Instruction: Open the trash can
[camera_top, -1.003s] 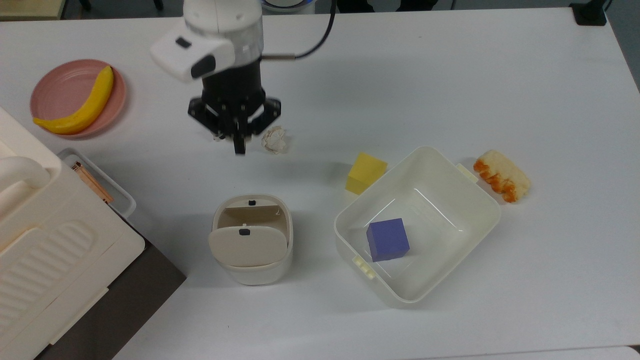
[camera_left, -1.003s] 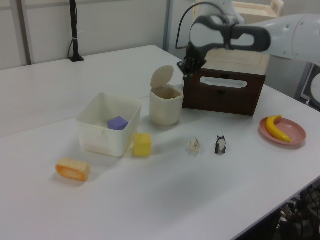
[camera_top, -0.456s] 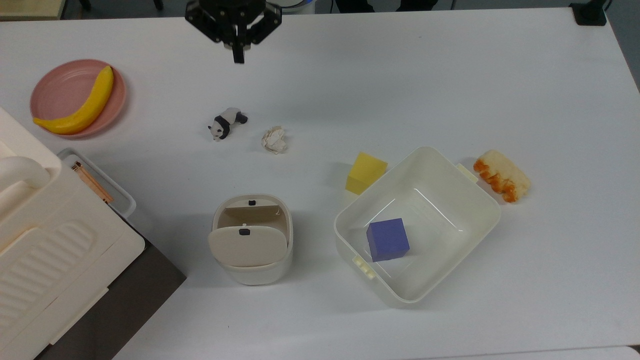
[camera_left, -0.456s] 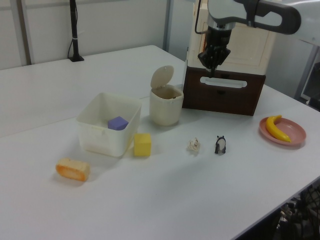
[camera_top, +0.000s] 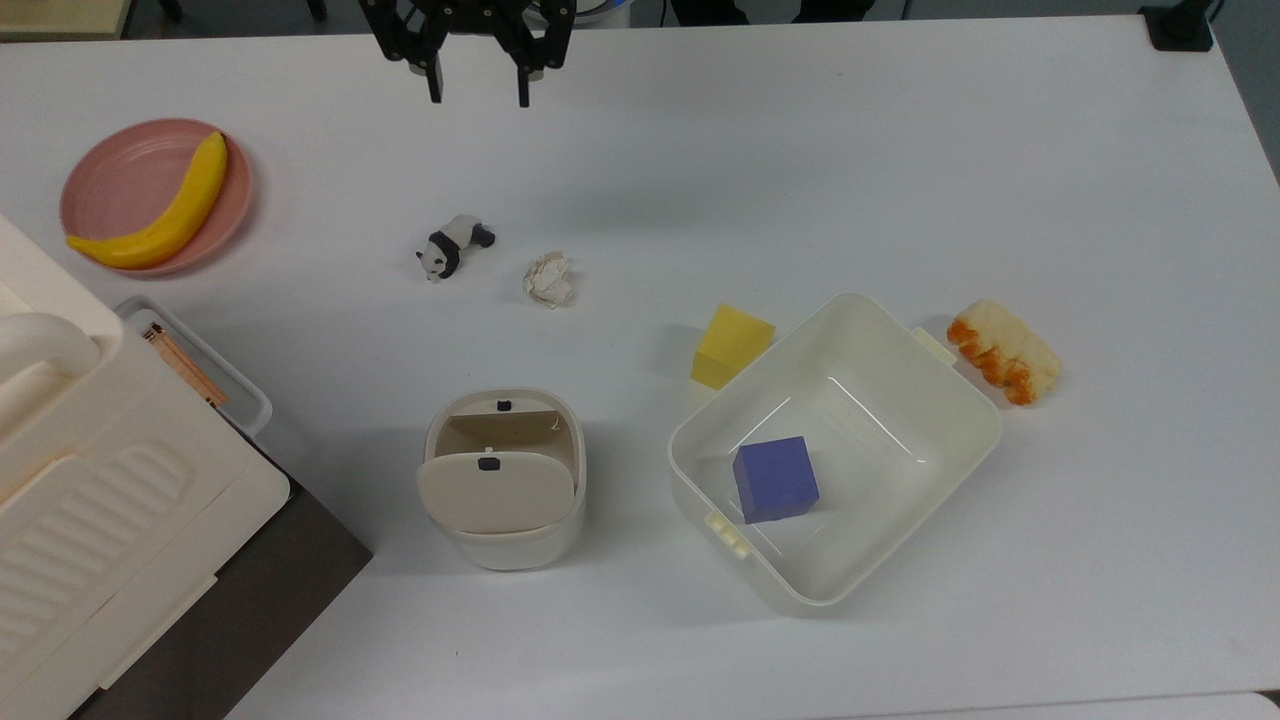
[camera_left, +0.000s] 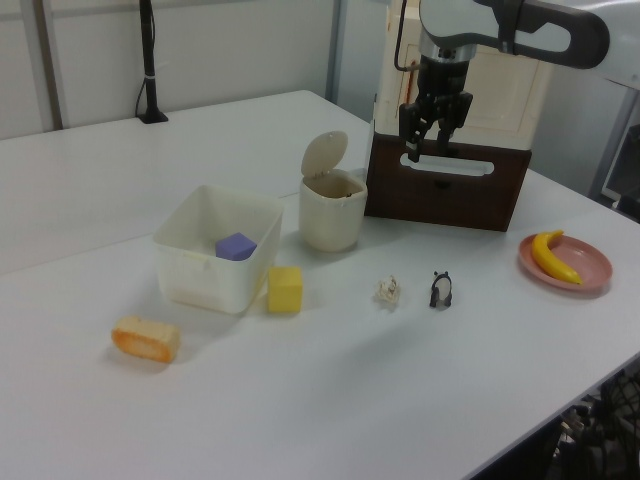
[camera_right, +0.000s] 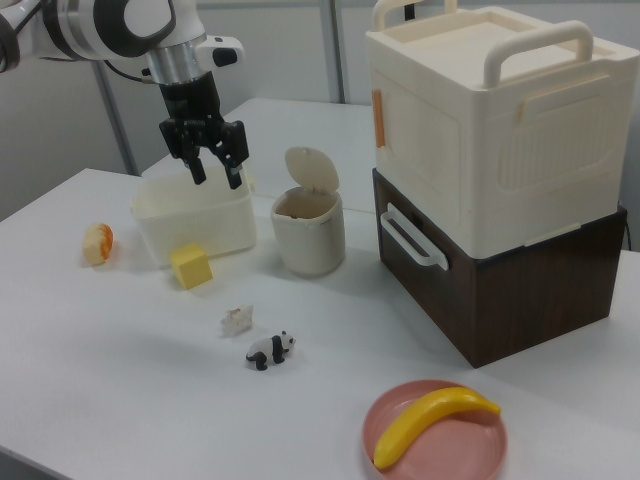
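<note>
Fingers of the black gripper (camera_top: 478, 85) are spread wide, nothing held, high at twelve o'clock in the top view. Smooth, rounded-square cream plastic makes up the trash can (camera_top: 505, 480), at seven o'clock there, its beige lid (camera_top: 495, 490) flipped up.

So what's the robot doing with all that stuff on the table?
The robot's job is to open the trash can, and its flip lid is already standing up, so you can see inside. The gripper hangs up in the air with its fingers spread apart, holding nothing, well away from the bin. Nothing is touching the toy panda, the crumpled paper, the yellow block or the banana on its pink plate.
</note>
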